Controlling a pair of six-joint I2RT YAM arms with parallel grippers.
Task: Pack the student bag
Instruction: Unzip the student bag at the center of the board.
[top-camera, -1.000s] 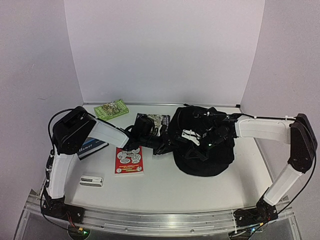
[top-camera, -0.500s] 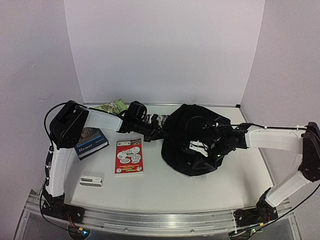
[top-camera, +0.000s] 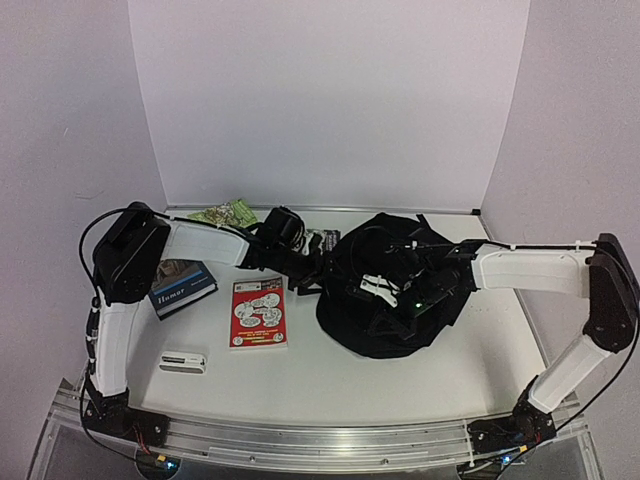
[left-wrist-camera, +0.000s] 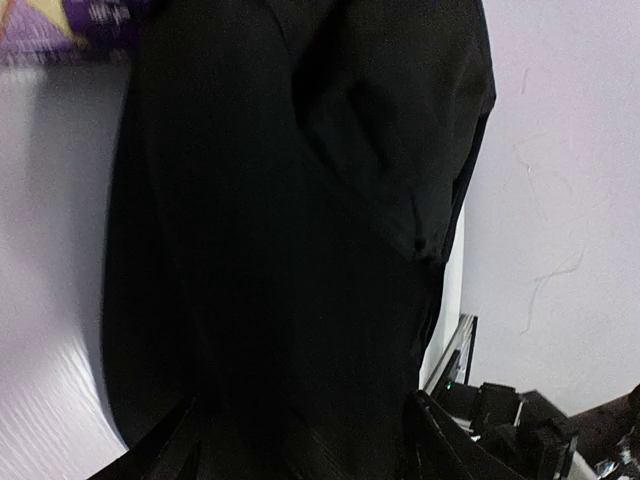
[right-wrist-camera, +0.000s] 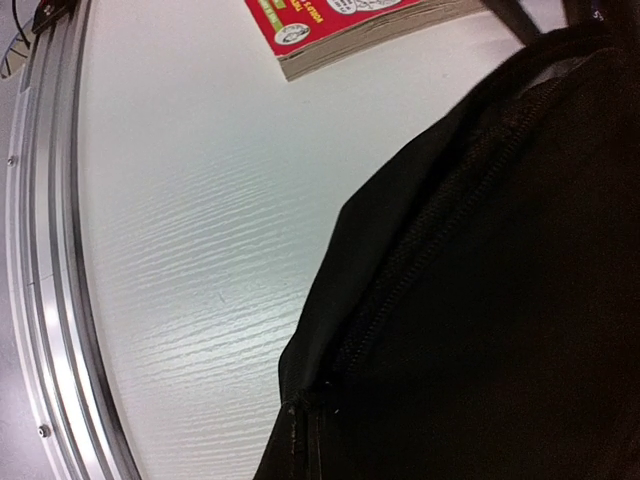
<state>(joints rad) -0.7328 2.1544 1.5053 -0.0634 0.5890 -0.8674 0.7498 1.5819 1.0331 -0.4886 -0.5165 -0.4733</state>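
The student bag (top-camera: 395, 325), a big black soft backpack, lies bunched at the table's middle right. My left gripper (top-camera: 318, 278) is at its left edge. In the left wrist view its dark fingers (left-wrist-camera: 435, 440) stand apart, open, with the bag's fabric (left-wrist-camera: 300, 250) filling the space between them. My right gripper (top-camera: 375, 292) rests on top of the bag. Its fingers are hidden in the right wrist view, where black fabric and a zip (right-wrist-camera: 430, 260) run down to the jaws; it is shut on the bag near the zip.
A red book (top-camera: 258, 312) lies just left of the bag, also in the right wrist view (right-wrist-camera: 340, 25). A blue book (top-camera: 183, 281), a small white item (top-camera: 183, 360), a green packet (top-camera: 228, 211) and a dark printed booklet (top-camera: 325, 240) sit further left and back. A metal rail (right-wrist-camera: 40, 250) edges the table's front.
My left gripper has moved back along the bag's left edge and opened from shut. The bag has shifted left and bunched up, with the right gripper still on it.
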